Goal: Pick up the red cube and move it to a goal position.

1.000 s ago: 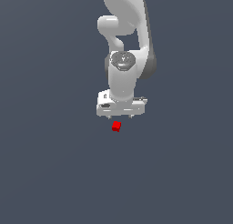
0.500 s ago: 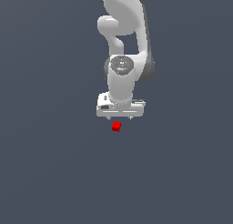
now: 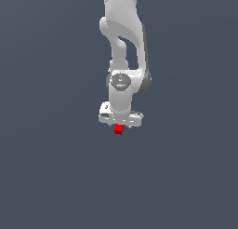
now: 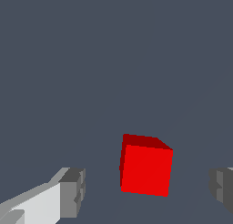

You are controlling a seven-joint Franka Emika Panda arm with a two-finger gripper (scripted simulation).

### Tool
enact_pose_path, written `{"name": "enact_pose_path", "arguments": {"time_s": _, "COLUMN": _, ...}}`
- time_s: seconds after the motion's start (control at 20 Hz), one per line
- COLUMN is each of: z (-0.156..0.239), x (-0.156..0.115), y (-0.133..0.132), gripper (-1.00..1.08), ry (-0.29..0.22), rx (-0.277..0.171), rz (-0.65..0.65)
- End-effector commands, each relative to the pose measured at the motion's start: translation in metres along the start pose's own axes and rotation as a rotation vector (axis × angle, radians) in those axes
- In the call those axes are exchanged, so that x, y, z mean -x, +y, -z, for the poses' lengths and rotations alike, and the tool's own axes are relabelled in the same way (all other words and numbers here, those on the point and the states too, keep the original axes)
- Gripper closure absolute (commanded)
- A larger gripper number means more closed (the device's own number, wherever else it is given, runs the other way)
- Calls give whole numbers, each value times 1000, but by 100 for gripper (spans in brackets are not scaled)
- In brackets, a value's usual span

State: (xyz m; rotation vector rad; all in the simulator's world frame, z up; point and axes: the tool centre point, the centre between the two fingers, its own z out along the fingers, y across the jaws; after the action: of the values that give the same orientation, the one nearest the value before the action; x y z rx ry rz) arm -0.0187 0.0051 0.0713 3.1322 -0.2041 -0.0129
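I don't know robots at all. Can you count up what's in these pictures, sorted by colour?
Red: 1, the red cube.
White and grey: 1, the robot arm with its gripper, fingers apart either side of the cube.
Total: 2.

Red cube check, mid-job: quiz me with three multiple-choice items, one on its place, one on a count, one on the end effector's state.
1. Where is the red cube?
A. between the fingers
B. far off to one side
C. behind the arm

2. How many cubes show?
A. three
B. two
C. one

3. The end effector is:
A. shut on the cube
B. open
C. out of view

Answers: 1 A, the wrist view shows a finger on each side; 2 C, only one red thing; 3 B, gaps remain on both sides.
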Motion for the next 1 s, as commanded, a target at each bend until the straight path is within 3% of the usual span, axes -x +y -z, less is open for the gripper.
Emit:
{"name": "enact_pose_path", "arguments": {"time_s": 0.0, "z": -17, "x": 3, "y": 3, "gripper": -92, "ry": 3, "rx": 0, "rz": -41}}
{"name": "enact_pose_path", "arguments": {"time_s": 0.55, "z": -51, "x": 7, "y": 6, "gripper": -92, "ry": 8, "rx": -3, "rz": -117}}
{"name": "enact_pose_path", "arguments": {"time_s": 0.6, "z": -51, "x": 7, "y": 6, "gripper": 108, "ry": 8, "rx": -3, "rz": -117}}
{"name": "enact_pose_path", "arguments": {"time_s": 0.95, "z": -51, "x": 7, "y": 6, "gripper": 108, "ry": 8, "rx": -3, "rz": -117}}
